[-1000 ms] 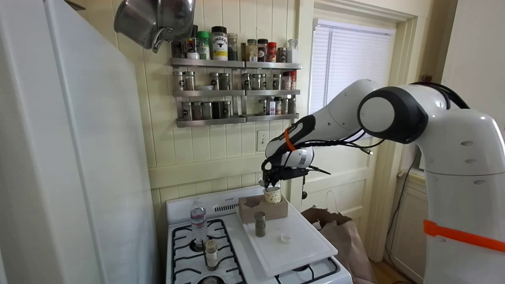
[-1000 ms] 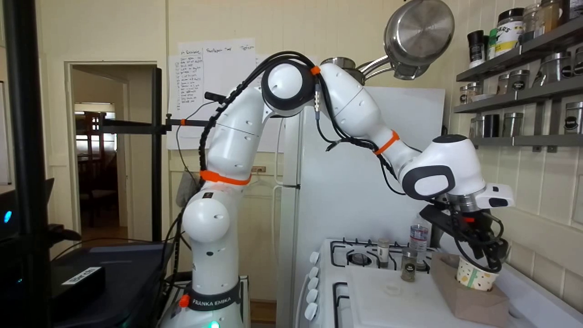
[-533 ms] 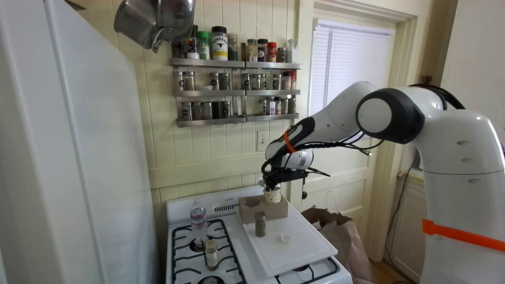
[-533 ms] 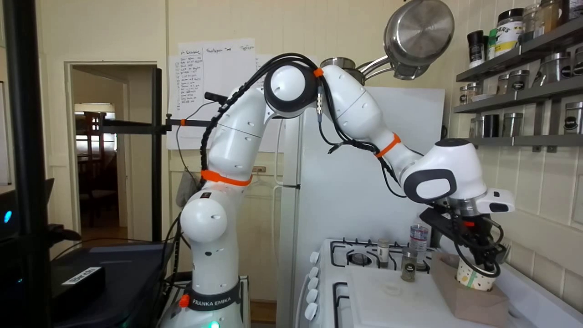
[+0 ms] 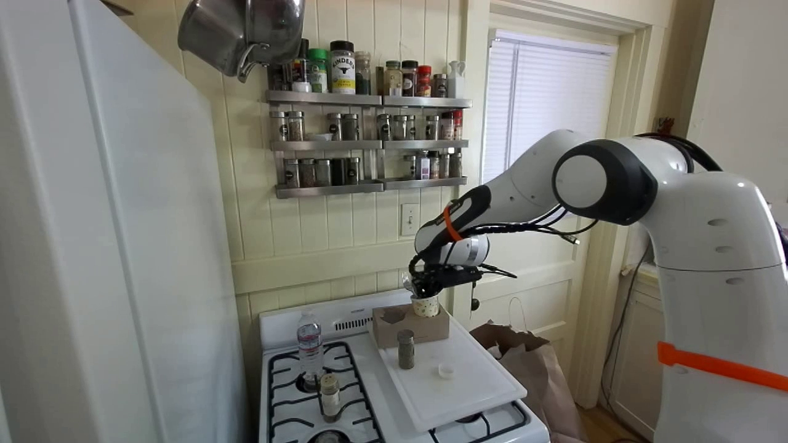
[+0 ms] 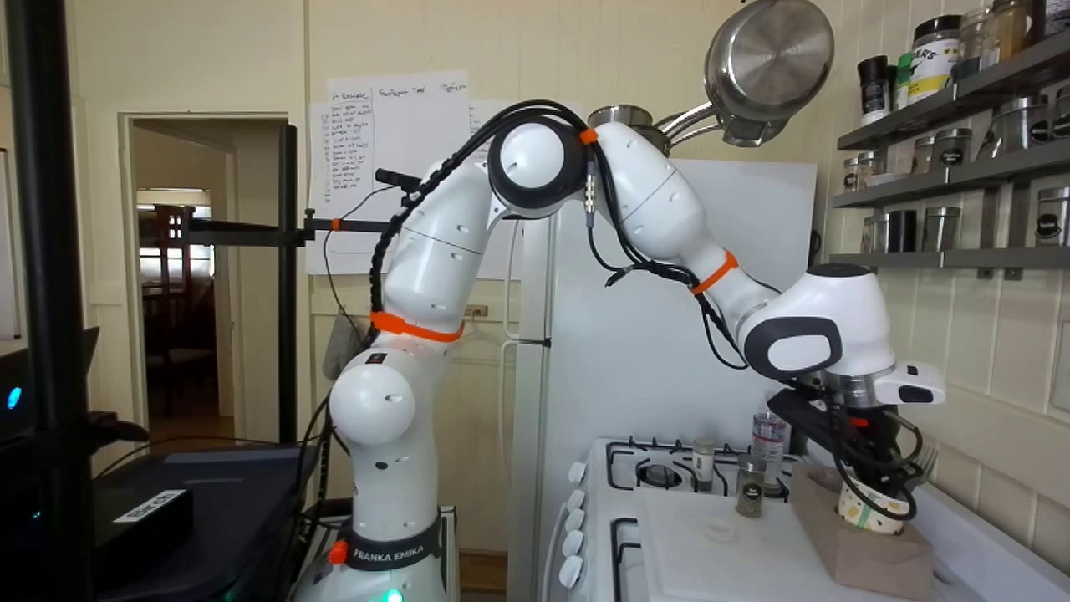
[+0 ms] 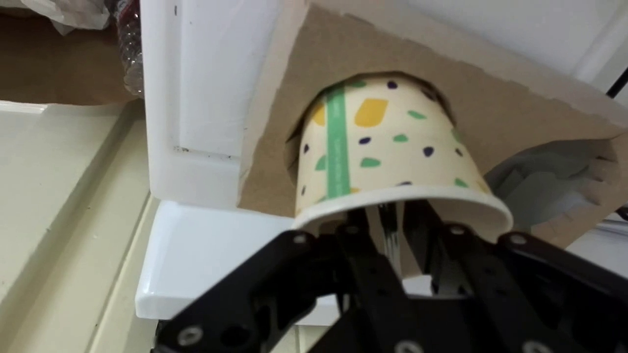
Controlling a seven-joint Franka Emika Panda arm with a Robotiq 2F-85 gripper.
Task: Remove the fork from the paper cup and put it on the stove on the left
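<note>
The paper cup is cream with green, yellow and dark specks. It stands in a hole of a brown box at the back of the stove, and also shows in the wrist view. The metal fork stands in the cup; its tines rise beside my gripper in an exterior view. My gripper points down with its fingertips inside the cup mouth, one on each side of the fork. Gaps show between the fork and the fingers. The fork's lower end is hidden in the cup.
The brown box stands on a white slab over the right burners. A spice jar and a small pale cup are on the slab. A bottle and a shaker stand on the left burners. The wall is close behind.
My gripper has moved down, deeper into the cup mouth. The fork's tines now show more clearly behind it. The cup and box stay in place.
</note>
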